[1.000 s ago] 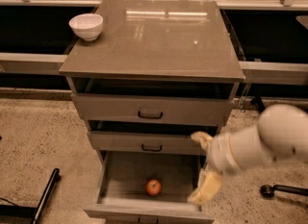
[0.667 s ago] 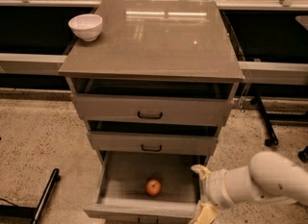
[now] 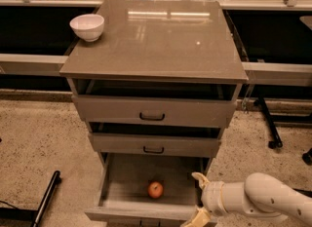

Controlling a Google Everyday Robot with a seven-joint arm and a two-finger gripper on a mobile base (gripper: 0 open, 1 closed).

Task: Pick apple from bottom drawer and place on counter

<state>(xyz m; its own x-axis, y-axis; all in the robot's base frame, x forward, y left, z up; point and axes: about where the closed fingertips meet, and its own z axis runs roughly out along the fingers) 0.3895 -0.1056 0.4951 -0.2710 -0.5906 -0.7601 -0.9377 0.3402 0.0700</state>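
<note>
The apple [image 3: 155, 189], small and red-orange, lies on the pale floor of the bottom drawer [image 3: 113, 190], which is pulled out wide. My gripper [image 3: 199, 198] is at the drawer's front right corner, to the right of the apple and apart from it, on a white arm that reaches in from the lower right. Its two tan fingers stand spread apart with nothing between them. The counter [image 3: 156, 41], a glossy grey-brown slab, tops the cabinet above.
A white bowl [image 3: 87, 27] stands on the counter's back left corner. The two upper drawers [image 3: 152, 111] are pulled out slightly. A black bar [image 3: 46, 198] lies on the speckled floor at lower left. A black stand leg [image 3: 267, 123] is at right.
My arm has dropped lower, from in front of the middle drawer down to the bottom drawer's front right corner. The apple has not moved.
</note>
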